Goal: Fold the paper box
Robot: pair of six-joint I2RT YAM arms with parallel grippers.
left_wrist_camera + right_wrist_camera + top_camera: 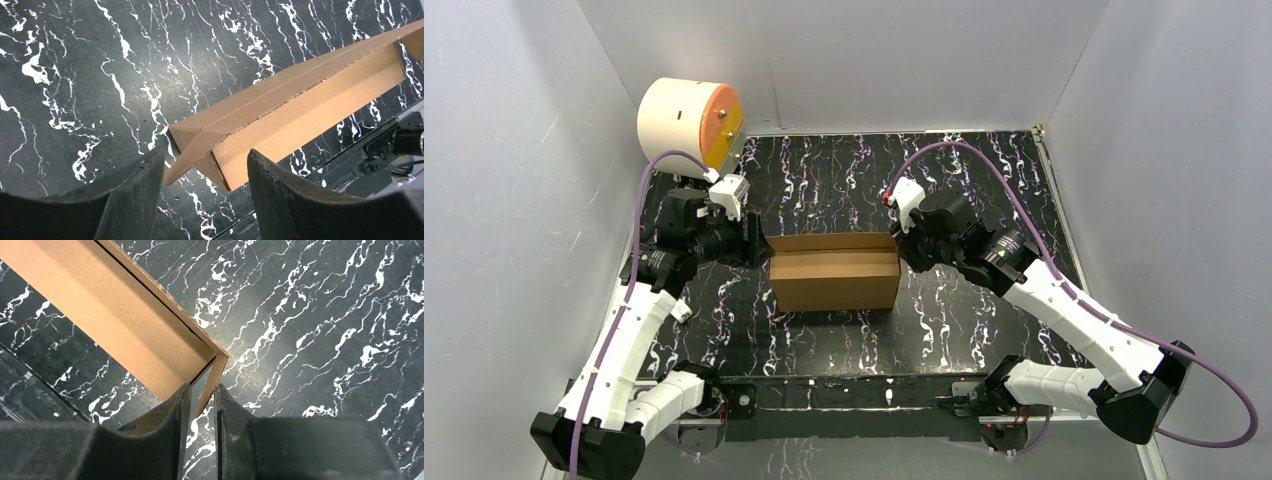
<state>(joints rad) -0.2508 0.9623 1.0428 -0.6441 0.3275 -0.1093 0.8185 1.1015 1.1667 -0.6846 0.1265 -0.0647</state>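
Cream cylinder (686,120) with the orange face sits far-left, at the table's (984,180) far corner, well apart from the box.

Left gripper (762,245) is at the left end of the paper box (834,270). In the left wrist view its jaws are spread wide and grip nothing. The box's left end corner (215,165) sits in the gap between the two fingers (137,190); I can't tell whether either finger touches the cardboard.

The box lies mid-table, between the two grippers. Its long axis runs left-right, parallel to the table's near edge, with one end facing each gripper. It is a deep rectangular form with the side walls up. From the left wrist camera it runs away from the jaws as a long trough (300,115).

Right gripper (898,245) is at the box's right end. In the right wrist view the jaws are nearly together, with the box's thin right end wall (206,385) standing edge-on between the fingers (172,425), but they aren't clamped on that wall. The rest of the box (125,325) extends away up-left from the fingertips (201,390).
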